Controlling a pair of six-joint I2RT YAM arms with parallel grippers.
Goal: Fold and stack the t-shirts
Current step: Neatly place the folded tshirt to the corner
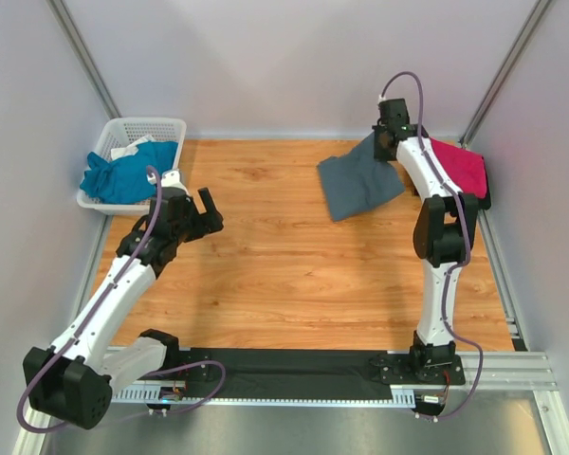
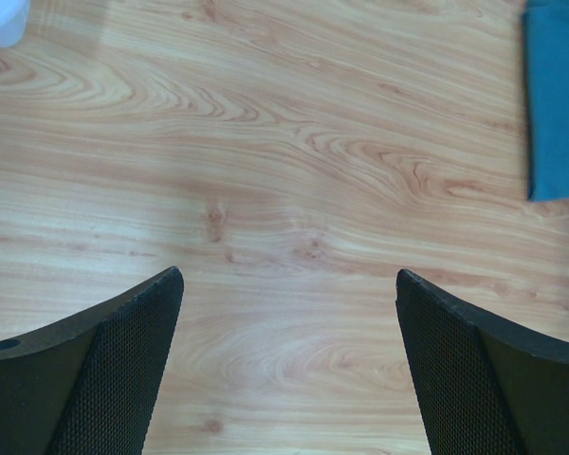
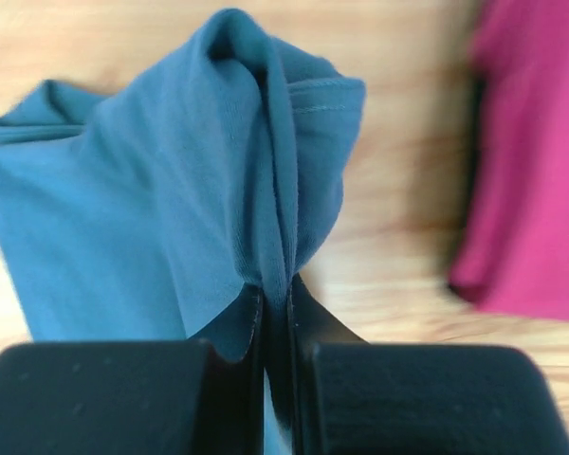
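Observation:
The slate-grey t-shirt [image 1: 358, 182] lies folded on the wooden table at the back right. My right gripper [image 1: 387, 142] is shut on its far right corner and lifts that corner; in the right wrist view the cloth [image 3: 171, 209] looks blue-grey and bunches between the closed jaws of the right gripper [image 3: 275, 289]. The magenta-pink t-shirt [image 1: 460, 166] lies just right of it, partly under the right arm, and shows in the right wrist view [image 3: 531, 171]. The teal-blue t-shirt [image 1: 123, 175] lies crumpled in the basket. My left gripper [image 1: 209, 207] is open and empty over bare wood [image 2: 289, 275].
The white lattice basket [image 1: 114, 133] stands at the back left corner, close behind the left arm. The grey shirt's edge [image 2: 555, 95] shows at the top right of the left wrist view. Walls enclose the table on three sides.

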